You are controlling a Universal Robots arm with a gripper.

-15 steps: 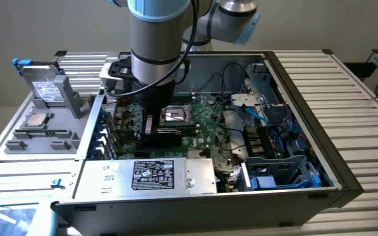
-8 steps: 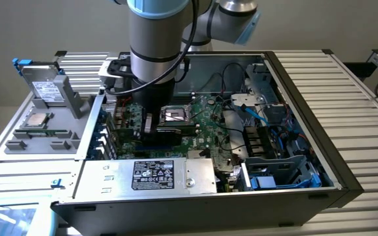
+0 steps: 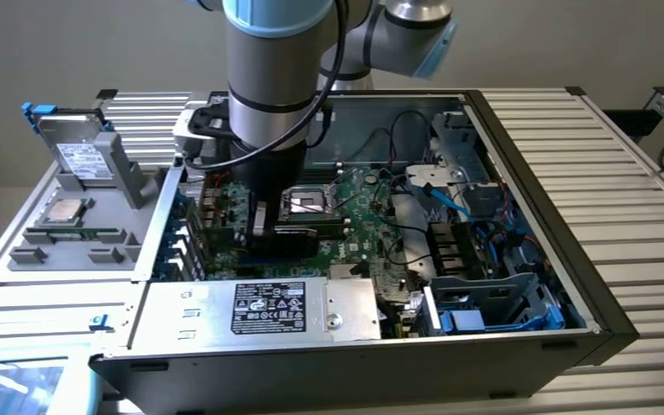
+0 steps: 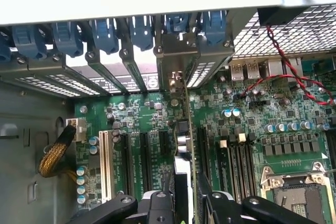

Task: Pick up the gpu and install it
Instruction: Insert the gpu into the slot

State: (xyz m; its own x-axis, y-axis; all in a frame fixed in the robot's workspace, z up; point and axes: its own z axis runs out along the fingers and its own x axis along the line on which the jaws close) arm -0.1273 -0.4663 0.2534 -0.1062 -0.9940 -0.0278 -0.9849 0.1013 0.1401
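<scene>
The open computer case (image 3: 344,372) lies on its side with the motherboard (image 3: 361,220) as its floor. Along its near edge sits a silver power supply (image 3: 280,307) with a black label. A drive cage (image 3: 494,298) with blue parts fills the near corner on the exterior view's right.

Just beside the case, on the exterior view's left, a grey tray (image 3: 32,277) holds a hard drive (image 3: 80,156) upright at its far edge. A processor chip (image 3: 67,209) and a RAM stick (image 3: 73,233) lie flat nearer the middle.

The gripper (image 3: 272,232) reaches down into the case, over the board's expansion-slot side. In the wrist view the gripper (image 4: 186,203) is closed partway on the gpu (image 4: 190,129), one finger on each face.

The card stands on edge, seen as a thin green line between the black slots (image 4: 144,156). Its long axis runs from the fingers toward the case's rear wall. Its metal bracket (image 4: 176,64) points at that wall, meeting the row of slot covers under the blue latches (image 4: 105,32). The empty processor socket (image 4: 296,187) lies to one side of the card. Whether the card's lower edge is seated in a slot cannot be told.
</scene>
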